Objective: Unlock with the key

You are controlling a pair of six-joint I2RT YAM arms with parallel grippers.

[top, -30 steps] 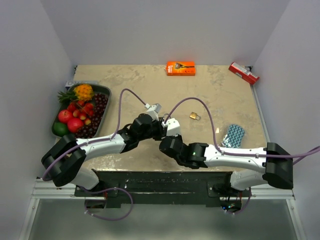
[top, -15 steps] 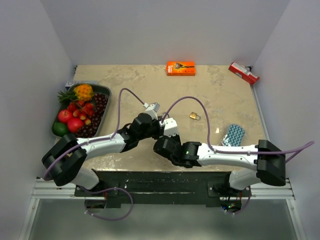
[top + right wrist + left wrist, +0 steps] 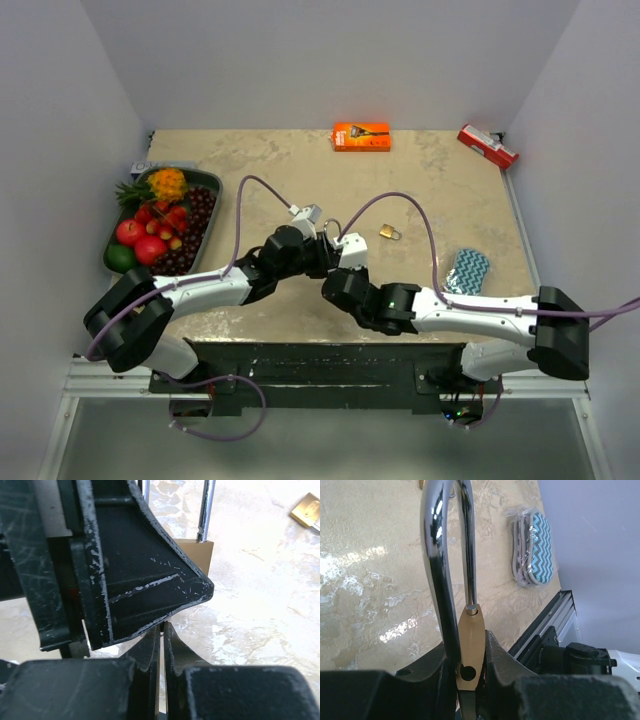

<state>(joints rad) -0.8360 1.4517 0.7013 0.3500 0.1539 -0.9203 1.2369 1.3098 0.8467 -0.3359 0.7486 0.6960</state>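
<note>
**Padlock held at mid-table, both arms converging**

Near the centre of the overhead frame, the left gripper (image 3: 470, 652) grasps a brass padlock (image 3: 471, 640) by its body. The chrome shackle rises towards the top of the left wrist frame. The right gripper (image 3: 161, 645) sits just beside the padlock with its jaws clenched together. Whether a key lies between them cannot be told. A small brass lock (image 3: 390, 232) lies apart on the table (image 3: 450, 200), right of centre. A fruit tray (image 3: 212, 182) is at far left, an orange box (image 3: 361, 136) at the top and a patterned pouch (image 3: 464, 270) at right.
</note>
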